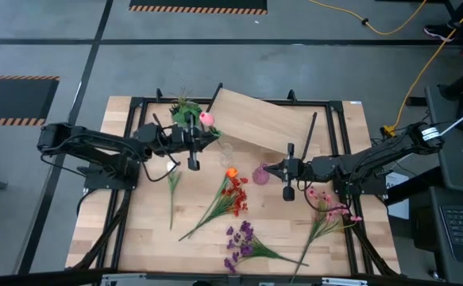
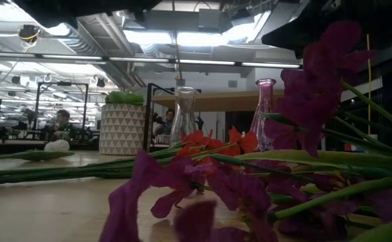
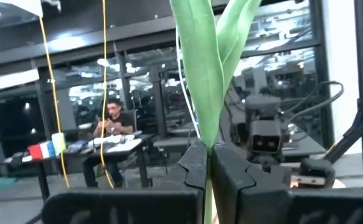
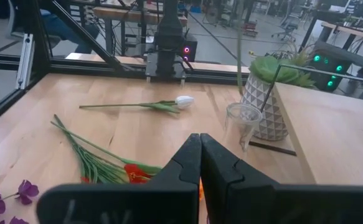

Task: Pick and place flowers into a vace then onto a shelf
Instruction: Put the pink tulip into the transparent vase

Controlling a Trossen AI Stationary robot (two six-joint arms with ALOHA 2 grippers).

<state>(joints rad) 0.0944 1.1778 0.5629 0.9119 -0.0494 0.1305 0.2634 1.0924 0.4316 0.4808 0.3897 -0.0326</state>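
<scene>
Pink flower (image 1: 206, 118) is hanging above the clear vase (image 1: 226, 151), its stem (image 3: 201, 74) clenched in the left gripper (image 1: 192, 143). Risk: leaves snagging the narrow neck and tipping the vase. Right gripper (image 1: 287, 170) is waiting clenched, empty (beside the pink vase (image 1: 260, 174))

Both arms are matte black, built of jointed tubular links with dark cables along them. The left arm (image 1: 96, 147) and right arm (image 1: 374, 159) look alike; the right one seems to carry a pale band near its far end.
</scene>
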